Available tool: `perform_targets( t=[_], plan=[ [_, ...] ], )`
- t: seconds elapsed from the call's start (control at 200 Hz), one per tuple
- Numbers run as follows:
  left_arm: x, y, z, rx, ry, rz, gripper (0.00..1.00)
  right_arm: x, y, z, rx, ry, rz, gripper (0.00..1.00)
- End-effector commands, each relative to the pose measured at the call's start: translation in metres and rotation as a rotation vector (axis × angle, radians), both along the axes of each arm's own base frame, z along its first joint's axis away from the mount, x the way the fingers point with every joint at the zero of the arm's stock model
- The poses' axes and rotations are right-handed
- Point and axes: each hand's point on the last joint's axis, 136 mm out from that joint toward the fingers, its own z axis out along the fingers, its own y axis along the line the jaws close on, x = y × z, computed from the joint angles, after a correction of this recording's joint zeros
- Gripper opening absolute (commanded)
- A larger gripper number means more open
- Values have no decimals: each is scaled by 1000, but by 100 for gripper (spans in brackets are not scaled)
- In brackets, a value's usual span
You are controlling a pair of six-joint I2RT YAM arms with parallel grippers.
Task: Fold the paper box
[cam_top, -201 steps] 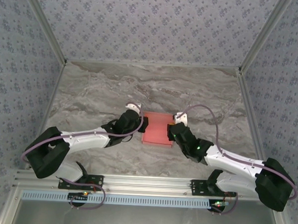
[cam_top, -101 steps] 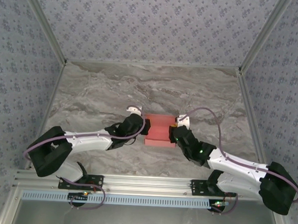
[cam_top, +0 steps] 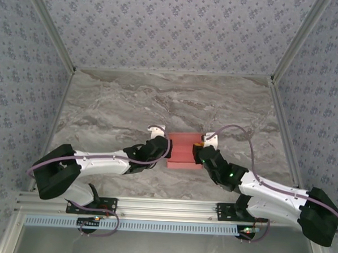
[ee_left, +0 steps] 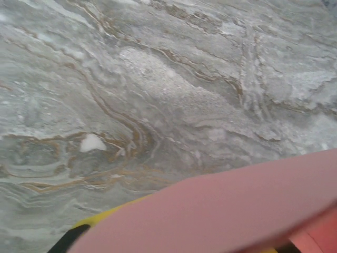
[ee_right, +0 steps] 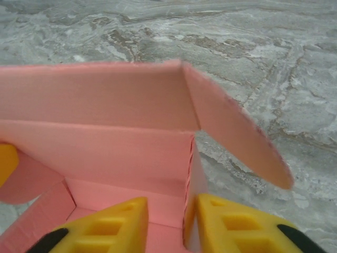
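Observation:
The paper box (cam_top: 185, 150) is salmon-pink card, partly raised into walls, on the marble table between my two grippers. My left gripper (cam_top: 162, 149) is at its left edge. In the left wrist view a curved pink flap (ee_left: 221, 211) lies across the jaws, with a yellow finger (ee_left: 102, 217) peeking from under it, shut on the card. My right gripper (cam_top: 199, 154) is at the right edge. Its yellow fingers stand astride the box's upright right wall (ee_right: 190, 174), open (ee_right: 169, 208), the right pad against the wall and the left one apart inside. A rounded flap (ee_right: 237, 139) hangs outward.
The grey marble tabletop (cam_top: 113, 106) stretches wide behind and beside the box. Patterned walls (cam_top: 174, 25) close in the back and both sides. A metal rail (cam_top: 164, 208) with the arm bases runs along the near edge.
Both grippers have moved nearer to the bases, bringing the box with them. The raised card still looks much the same. The right jaws have spread apart.

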Motion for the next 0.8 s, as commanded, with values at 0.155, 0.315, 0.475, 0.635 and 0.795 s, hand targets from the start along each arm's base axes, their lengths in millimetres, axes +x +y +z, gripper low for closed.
perform_targets(
  t=[0.155,0.315,0.475,0.635,0.795],
  plan=[
    [39,45,46,149,-212,28,11,-3,24,24,141,29,87,71],
    [59,56,48,192,-270,-64,11,0,35,42,283,126,154,78],
    [68,51,34,241,-245,-276,13,15,9,41,355,302,74,82],
    [68,45,26,268,-222,-416,12,45,-42,42,345,357,-84,85],
    [62,38,34,282,-250,-538,11,79,-79,47,326,344,-123,87]
  ],
)
